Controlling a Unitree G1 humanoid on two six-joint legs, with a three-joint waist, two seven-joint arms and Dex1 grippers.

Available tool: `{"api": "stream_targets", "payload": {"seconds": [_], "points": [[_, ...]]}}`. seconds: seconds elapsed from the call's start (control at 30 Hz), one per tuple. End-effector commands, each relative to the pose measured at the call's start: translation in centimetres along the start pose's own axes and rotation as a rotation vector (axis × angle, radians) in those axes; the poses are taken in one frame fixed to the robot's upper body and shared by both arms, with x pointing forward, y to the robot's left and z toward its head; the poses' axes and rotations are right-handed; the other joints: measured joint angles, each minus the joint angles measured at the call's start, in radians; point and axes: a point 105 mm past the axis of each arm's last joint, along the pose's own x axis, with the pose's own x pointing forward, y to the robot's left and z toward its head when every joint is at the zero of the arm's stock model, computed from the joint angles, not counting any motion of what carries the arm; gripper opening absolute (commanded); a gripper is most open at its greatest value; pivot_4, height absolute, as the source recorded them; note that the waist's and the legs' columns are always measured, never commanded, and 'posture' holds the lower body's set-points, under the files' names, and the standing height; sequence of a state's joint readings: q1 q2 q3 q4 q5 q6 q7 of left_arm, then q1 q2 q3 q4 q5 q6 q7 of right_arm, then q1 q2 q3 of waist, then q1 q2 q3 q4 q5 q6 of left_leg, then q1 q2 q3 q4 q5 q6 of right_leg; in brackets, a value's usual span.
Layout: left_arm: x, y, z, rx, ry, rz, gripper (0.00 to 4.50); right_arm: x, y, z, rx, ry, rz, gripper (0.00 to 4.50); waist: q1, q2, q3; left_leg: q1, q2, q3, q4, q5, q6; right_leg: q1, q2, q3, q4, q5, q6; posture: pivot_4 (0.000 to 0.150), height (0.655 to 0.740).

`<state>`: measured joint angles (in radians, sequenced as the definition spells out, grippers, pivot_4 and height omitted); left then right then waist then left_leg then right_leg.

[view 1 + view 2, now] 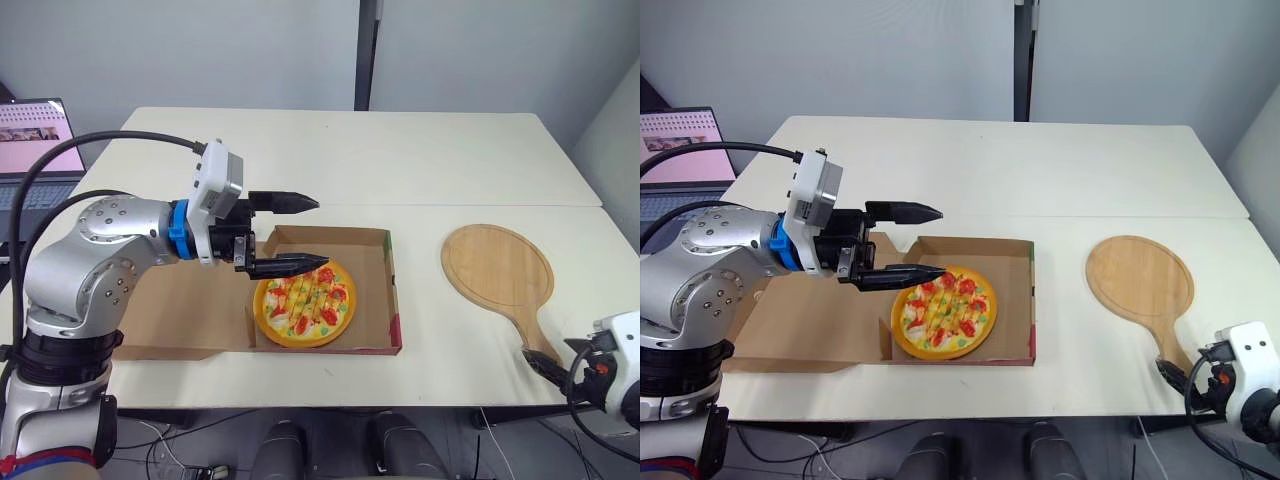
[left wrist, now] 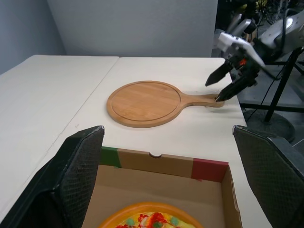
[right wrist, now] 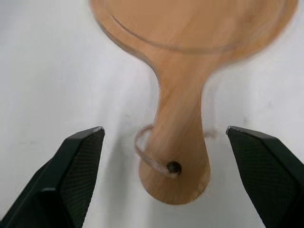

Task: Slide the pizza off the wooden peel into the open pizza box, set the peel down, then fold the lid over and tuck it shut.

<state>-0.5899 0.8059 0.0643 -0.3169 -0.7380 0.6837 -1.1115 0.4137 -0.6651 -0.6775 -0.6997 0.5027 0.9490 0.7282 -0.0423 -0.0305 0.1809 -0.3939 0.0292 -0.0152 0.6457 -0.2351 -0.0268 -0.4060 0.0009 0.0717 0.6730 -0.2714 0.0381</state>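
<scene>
Left hand (image 1: 322, 232), fingers spread, hovers high over the pizza (image 1: 305, 303) box (image 1: 393, 285).

So the right gripper (image 3: 165, 130) has its two black fingers (image 3: 76, 175) spread wide, one on each side of the wooden peel (image 3: 183, 109) handle, neither touching it. The peel lies flat on the white table (image 3: 57, 85). There's a small hole (image 3: 173, 167) near the handle's end, with a thin pale loop (image 3: 141, 151) threaded through it and curling out beside the handle.

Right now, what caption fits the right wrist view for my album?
Right gripper, jaws open, above the wooden peel lying on the table.
</scene>
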Motion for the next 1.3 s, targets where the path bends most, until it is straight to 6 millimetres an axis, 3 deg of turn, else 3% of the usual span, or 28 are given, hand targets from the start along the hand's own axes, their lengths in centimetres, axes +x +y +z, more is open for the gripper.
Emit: {"api": "stream_targets", "payload": {"seconds": [0.03, 0.23, 0.4, 0.63, 0.8, 0.9, 1.03, 1.3], "points": [[-1.0, 0.6, 0.3, 0.018, -0.012, 0.077, 4.50, 0.3, 1.3, 3.7, -0.197, -0.112, 0.087, 4.48, -0.002, 0.000, 0.000, 0.001, 0.000, 0.000, 0.000, 0.000, 0.000, 0.000, 0.000, 0.000, 0.000, 0.000, 0.000, 0.150, 0.7400], [-4.6, 1.3, -1.6, -0.124, -0.025, 0.311, 4.50, 3.4, 5.1, 11.5, -0.502, -0.339, 0.321, 4.48, -0.024, -0.002, 0.001, 0.003, 0.000, 0.000, 0.000, 0.000, 0.000, 0.001, 0.000, 0.001, 0.002, 0.000, 0.000, 0.150, 0.7400], [-8.9, 0.7, -3.8, -0.372, -0.083, 0.523, 4.50, 5.1, 9.2, 15.4, -0.614, -0.393, 0.580, 4.48, -0.015, -0.002, 0.001, 0.002, 0.001, -0.001, -0.001, 0.000, 0.000, 0.000, 0.000, -0.001, 0.001, -0.001, -0.002, 0.150, 0.7400], [-15.5, -2.3, -6.1, -0.780, -0.348, 0.818, 4.50, 6.5, 13.3, 17.5, -0.716, -0.384, 0.811, 4.48, -0.006, -0.003, 0.001, -0.001, 0.004, -0.009, 0.000, 0.000, 0.000, -0.001, -0.006, -0.003, 0.001, -0.001, -0.001, 0.150, 0.7400], [-20.2, -5.4, -9.3, -1.021, -0.565, 1.196, 4.50, 6.9, 14.7, 18.4, -0.743, -0.409, 0.886, 4.48, 0.002, -0.005, 0.000, -0.001, 0.001, -0.009, 0.000, 0.000, 0.000, 0.000, -0.020, -0.003, 0.001, 0.001, -0.006, 0.150, 0.7400], [-21.1, -7.7, -10.5, -1.132, -0.610, 1.288, 4.50, 6.9, 15.4, 18.7, -0.749, -0.419, 0.932, 4.48, 0.008, -0.006, -0.001, -0.001, 0.001, -0.010, 0.000, 0.000, 0.000, 0.000, -0.020, -0.003, 0.001, 0.001, -0.006, 0.150, 0.7400], [-21.1, -10.9, -12.6, -1.243, -0.527, 1.342, 4.50, 6.9, 16.2, 19.0, -0.757, -0.427, 0.976, 4.48, 0.011, -0.008, -0.002, 0.000, 0.000, -0.009, -0.001, 0.000, 0.000, 0.000, -0.019, -0.004, 0.000, -0.003, -0.013, 0.150, 0.7400], [-20.1, -11.3, -14.7, -1.385, -0.615, 1.376, 4.50, 6.9, 17.5, 19.1, -0.775, -0.427, 1.048, 4.48, 0.013, -0.009, -0.003, 0.000, 0.000, -0.007, -0.001, 0.000, 0.000, 0.000, -0.017, -0.007, 0.000, -0.005, -0.016, 0.150, 0.7400]]}}
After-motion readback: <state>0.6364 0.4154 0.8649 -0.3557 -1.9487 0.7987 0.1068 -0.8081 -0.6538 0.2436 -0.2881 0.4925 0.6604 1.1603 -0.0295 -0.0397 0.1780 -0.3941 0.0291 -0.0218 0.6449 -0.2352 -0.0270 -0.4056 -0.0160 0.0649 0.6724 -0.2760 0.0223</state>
